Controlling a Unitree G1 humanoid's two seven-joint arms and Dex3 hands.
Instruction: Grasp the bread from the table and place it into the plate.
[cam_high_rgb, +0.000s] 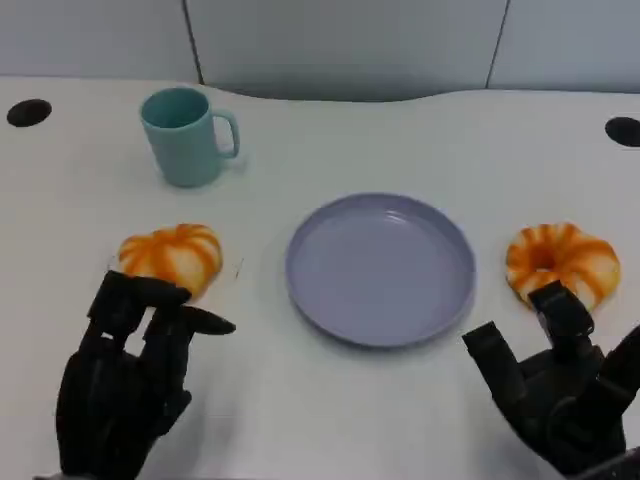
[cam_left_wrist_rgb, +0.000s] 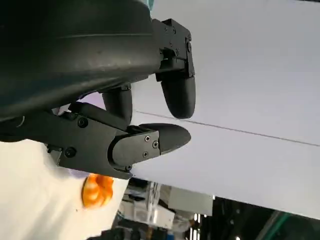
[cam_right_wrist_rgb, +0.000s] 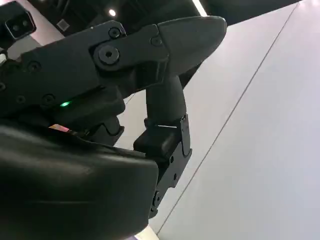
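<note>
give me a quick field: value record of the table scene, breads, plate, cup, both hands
plate: lavender plate, centre of the table, nothing on it
left bread: orange bread, left of the plate, on the table
right bread: orange ring-shaped bread, right of the plate, on the table
cup: teal cup, upright, far left
left robot hand: just short of the left bread, holding nothing
right robot hand: just short of the right bread, fingers apart, holding nothing

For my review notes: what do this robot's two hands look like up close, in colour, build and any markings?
Both the left hand and the right hand are matte black, built from blocky segments. Up close, the fingers end in smooth rounded tips, with small screws at the hinges and a rounded glossy shell behind them. In the right wrist view a small green light glows on the hand's body.
</note>
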